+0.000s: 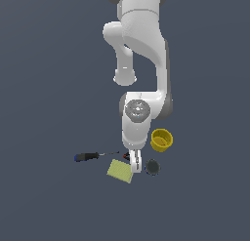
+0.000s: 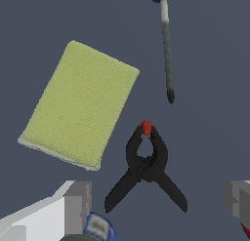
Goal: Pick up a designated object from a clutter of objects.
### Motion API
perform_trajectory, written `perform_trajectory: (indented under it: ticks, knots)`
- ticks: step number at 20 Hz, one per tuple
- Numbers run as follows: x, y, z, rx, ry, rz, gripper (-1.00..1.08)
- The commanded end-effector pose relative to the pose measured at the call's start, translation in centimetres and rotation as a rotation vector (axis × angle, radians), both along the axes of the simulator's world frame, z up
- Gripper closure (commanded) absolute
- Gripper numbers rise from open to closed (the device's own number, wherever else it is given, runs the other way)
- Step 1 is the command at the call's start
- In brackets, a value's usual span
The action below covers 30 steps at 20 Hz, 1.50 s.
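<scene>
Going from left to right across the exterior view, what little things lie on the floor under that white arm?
Screwdriver → pale yellow-green pad → dark round disc → yellow cup. The black clamp is mostly hidden behind the arm's tool there, so I leave it out of the order.

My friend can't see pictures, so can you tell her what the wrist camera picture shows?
A small black spring clamp with a red tip lies on the dark floor between the open gripper and its two grey fingertips, untouched. Beside it lies a pale yellow-green pad, and a screwdriver shaft points toward the clamp's red tip.
</scene>
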<state>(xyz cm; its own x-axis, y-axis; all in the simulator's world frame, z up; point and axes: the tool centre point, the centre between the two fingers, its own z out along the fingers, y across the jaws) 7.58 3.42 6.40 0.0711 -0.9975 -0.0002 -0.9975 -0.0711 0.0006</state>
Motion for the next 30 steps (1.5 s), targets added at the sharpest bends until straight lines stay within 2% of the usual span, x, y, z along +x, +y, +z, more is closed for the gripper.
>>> perform_trajectory:
  ticks: [1,12,17,18,27,28,30]
  knots:
    - [0.0,0.0,-0.1,0.000,0.000,0.000,-0.92]
    - [-0.1,0.0,-4.4,0.000,-0.001,-0.004,-0.92]
    - [0.0,0.0,-5.0,0.000,-0.001,-0.004,-0.92]
    - [0.0,0.0,-5.0,0.000,-0.001,-0.004,1.08]
    - [0.0,0.0,-5.0,0.000,-0.001,-0.004,1.08]
    - [1.0,-0.7,-3.6,-0.002,-0.028,-0.013,1.08]
    - [1.1,-0.7,-3.5,-0.002,-0.028,-0.013,1.08]
